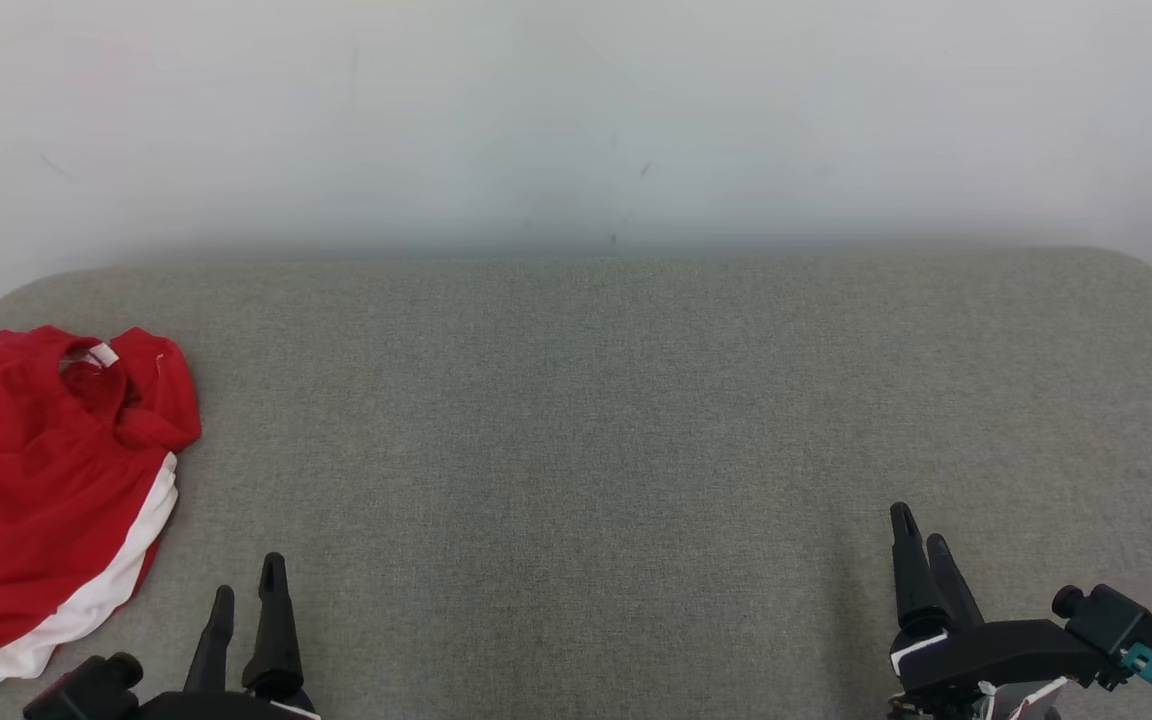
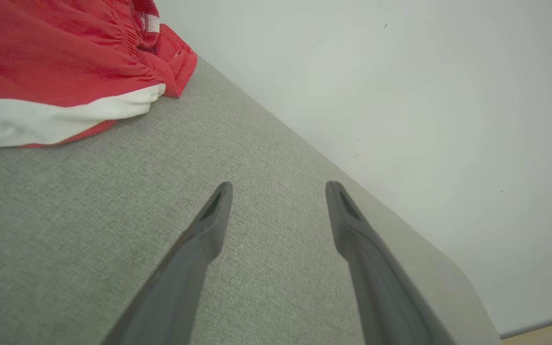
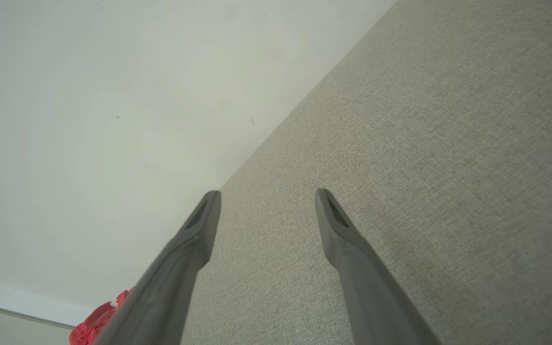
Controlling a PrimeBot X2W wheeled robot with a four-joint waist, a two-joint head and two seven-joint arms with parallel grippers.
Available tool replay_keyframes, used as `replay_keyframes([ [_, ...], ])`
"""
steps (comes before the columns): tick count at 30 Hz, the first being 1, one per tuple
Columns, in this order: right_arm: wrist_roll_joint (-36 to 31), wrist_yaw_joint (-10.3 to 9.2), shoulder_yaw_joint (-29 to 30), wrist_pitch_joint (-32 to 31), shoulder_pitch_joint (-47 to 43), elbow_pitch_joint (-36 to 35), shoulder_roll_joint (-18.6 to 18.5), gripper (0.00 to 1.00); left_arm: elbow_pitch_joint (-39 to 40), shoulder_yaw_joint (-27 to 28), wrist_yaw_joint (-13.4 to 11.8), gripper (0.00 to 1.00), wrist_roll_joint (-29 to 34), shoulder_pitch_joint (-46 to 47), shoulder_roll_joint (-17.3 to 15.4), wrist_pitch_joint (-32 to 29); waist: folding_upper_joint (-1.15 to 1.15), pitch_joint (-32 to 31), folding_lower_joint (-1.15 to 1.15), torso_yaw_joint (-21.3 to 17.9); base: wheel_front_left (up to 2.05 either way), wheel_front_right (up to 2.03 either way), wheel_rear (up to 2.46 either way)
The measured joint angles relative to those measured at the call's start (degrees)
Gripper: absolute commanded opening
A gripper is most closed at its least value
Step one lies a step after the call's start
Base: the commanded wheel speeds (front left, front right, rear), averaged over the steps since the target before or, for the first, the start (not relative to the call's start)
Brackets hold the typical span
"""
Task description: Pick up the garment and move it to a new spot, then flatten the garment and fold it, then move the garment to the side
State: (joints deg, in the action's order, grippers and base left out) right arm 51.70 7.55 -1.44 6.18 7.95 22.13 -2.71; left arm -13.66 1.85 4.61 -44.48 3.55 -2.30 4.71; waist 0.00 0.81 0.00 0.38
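I read bright, even, diffuse light on all feeds, faint soft shadow where wall (image 1: 576, 120) meets grey surface (image 1: 576, 450), weave sharp mid-frame, wrist views wide-angle, stretched at edges.

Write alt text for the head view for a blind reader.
A crumpled red garment with a white stripe lies at the left edge of a grey fabric surface before a pale wall. The left gripper and right gripper sit at the bottom corners, fingers pointing up, holding nothing.
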Motion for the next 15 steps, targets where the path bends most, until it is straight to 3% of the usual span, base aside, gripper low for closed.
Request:
replay_keyframes([
  [4, -2.76, 0.0, -0.25, 0.67, 0.03, 0.75, 0.0, 1.0, -0.01, -0.62, 0.4, 1.0, 4.25, -0.04, -0.4, 0.77, 0.0, -0.24, 0.0, 0.11, 0.0, 0.0, 0.0],
  [15, -13.25, 0.0, 1.21, 1.92, 0.07, 1.99, -0.02, 1.0, 0.14, -2.75, -1.58, 1.0, 14.49, -0.13, -2.18, 2.58, 0.0, -0.57, 0.0, 0.52, 0.0, 0.0, 0.0],
])
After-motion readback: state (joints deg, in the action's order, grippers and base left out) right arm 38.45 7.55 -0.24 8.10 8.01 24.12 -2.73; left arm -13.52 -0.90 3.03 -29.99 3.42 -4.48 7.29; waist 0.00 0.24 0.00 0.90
